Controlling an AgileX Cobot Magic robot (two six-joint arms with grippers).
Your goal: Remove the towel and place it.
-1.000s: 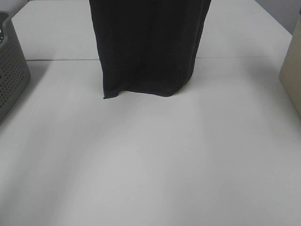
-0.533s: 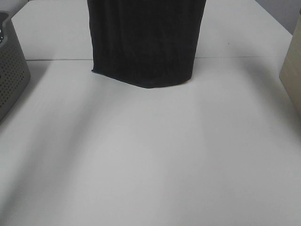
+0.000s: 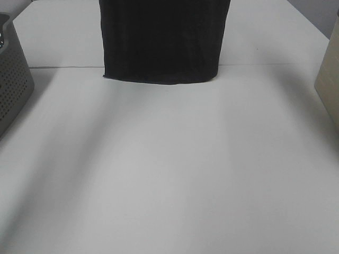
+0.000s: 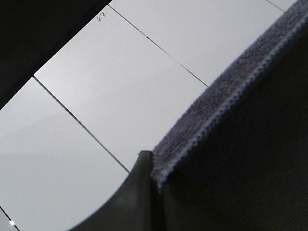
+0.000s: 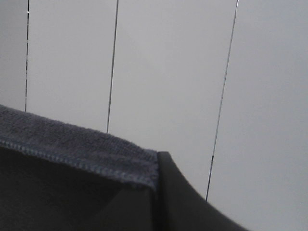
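From the high camera, the towel (image 3: 161, 42) hangs as a dark, flat curtain at the far middle of the table (image 3: 169, 174). Its top runs out of frame and its lower hem is level and slightly bowed. I cannot tell whether that hem brushes the surface. The grey basket (image 3: 13, 79) stands well apart at the left edge. In my left wrist view, my left gripper (image 4: 153, 169) is clamped on an upper corner, with the stitched hem and looped pile running straight away from the jaws under tension. In my right wrist view, my right gripper (image 5: 156, 174) is pinched shut on the opposite corner, the hem likewise drawn taut. I judge the cloth soft and limp, with no stiffness of its own, moderately heavy for its size, and grippy rather than slippery thanks to the terry pile. The hemmed corners are the soundest places to hold, and if either pinch slackens that side will sag and fold.
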